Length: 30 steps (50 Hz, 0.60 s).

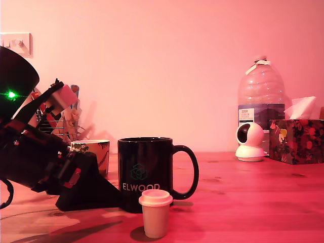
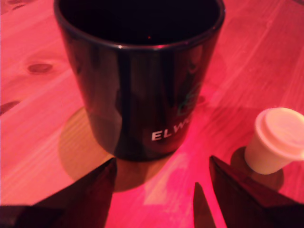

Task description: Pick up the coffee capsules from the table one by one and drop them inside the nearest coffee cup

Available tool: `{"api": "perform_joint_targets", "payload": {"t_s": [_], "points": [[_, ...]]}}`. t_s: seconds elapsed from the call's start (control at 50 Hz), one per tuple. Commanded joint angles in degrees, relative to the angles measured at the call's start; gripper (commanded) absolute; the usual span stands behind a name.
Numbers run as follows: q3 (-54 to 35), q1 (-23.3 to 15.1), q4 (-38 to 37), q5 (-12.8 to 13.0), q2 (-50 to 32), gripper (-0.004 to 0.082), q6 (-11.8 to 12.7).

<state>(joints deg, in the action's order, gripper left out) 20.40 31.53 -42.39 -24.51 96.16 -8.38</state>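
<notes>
Reddish wood with grain and knots makes up the tabletop (image 1: pixel 253 192), and on it we see a cream-white coffee capsule (image 1: pixel 155 213) standing upright with its wide rimmed top uppermost, just in front of a black mug (image 1: pixel 147 172) lettered ELWOOD. The capsule stands free of the arm's fingers (image 2: pixel 232 194), which are spread apart and empty (in the wrist view their two dark tips frame a bare strip of wood, with the mug straight ahead and the capsule off to one side, near one tip). In the exterior view the gripper (image 1: pixel 91 195) sits low at the tabletop on the mug's left, very close to its base; we cannot tell whether it touches. Behind it stands a second, patterned cup (image 1: pixel 96 152). We find no dark capsule in either view. At the exterior view's right, well apart from the mug, are a large water bottle (image 1: pixel 260 96), a small white camera (image 1: pixel 250 142) and a floral tissue box (image 1: pixel 297 140).
</notes>
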Motion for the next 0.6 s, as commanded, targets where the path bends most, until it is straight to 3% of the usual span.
{"api": "perform_joint_targets", "payload": {"t_s": [0.0, 0.38, 0.4, 0.58], "points": [[-0.3, -0.2, 0.7, 0.1, -0.9, 0.0521, 0.4], [-0.3, -0.2, 0.8, -0.1, -1.0, 0.0521, -0.2], [-0.3, -0.1, 0.8, -0.1, -1.0, 0.0521, -1.7], [-0.3, 1.0, 3.8, -0.1, -3.3, 0.0521, -4.1]]}}
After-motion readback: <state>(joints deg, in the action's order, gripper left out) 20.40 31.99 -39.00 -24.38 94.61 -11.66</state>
